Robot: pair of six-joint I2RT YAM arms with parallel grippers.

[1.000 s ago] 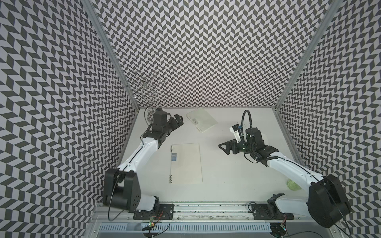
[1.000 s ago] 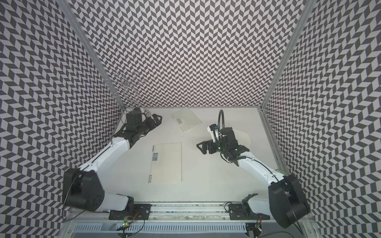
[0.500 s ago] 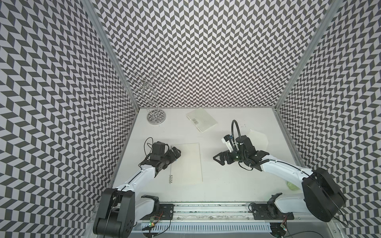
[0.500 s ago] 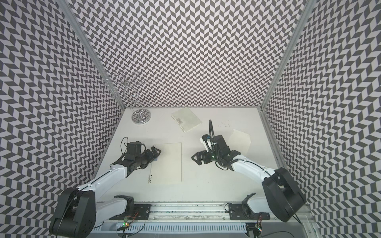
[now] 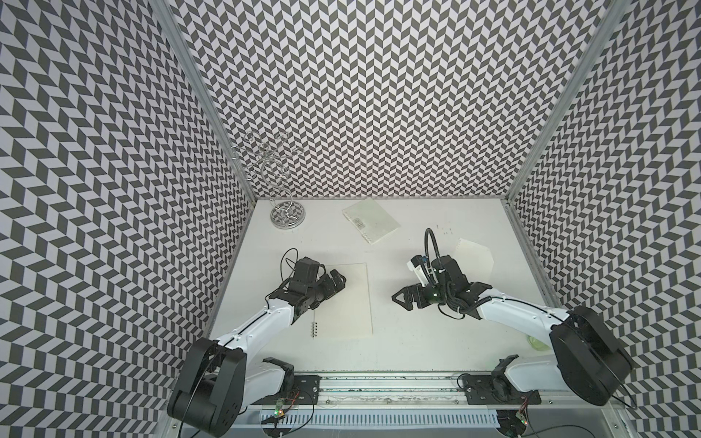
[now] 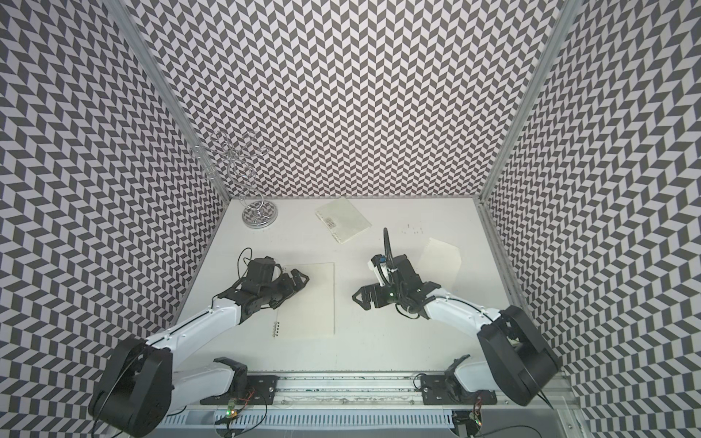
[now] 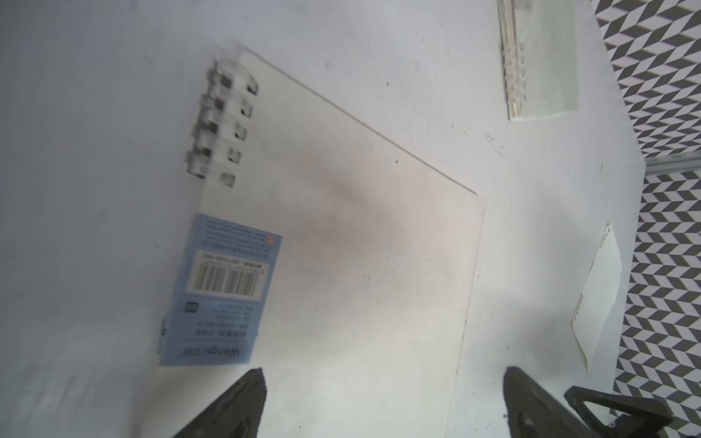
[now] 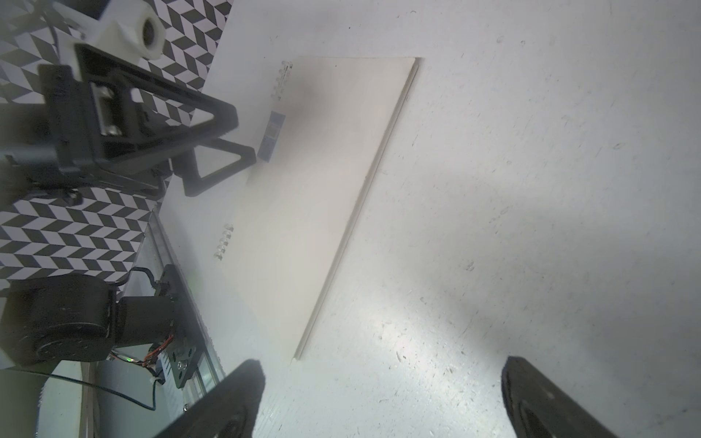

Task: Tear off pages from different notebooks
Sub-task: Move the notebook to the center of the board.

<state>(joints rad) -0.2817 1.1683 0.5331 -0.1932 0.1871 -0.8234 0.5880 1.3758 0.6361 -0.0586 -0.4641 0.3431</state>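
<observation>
One loose page (image 5: 475, 261) lies on the desk (image 5: 417, 352) beyond the right pincer (image 5: 401, 304), likely from the small notebook (image 5: 371, 222) at the back, while the large notebook (image 5: 347, 303) sits closed mid-desk, left pincer (image 5: 337, 282) over it, both pincers wide and empty, its page yet untorn

Chevron walls (image 5: 379, 94) (black-and-white), white tabletop (image 5: 417, 341)

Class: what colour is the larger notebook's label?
Light blue; the rectangular paper label shows best in the left wrist view.

Large notebook (image 5: 349, 299) closed, small notebook (image 5: 373, 223), loose page (image 5: 476, 258)
</observation>
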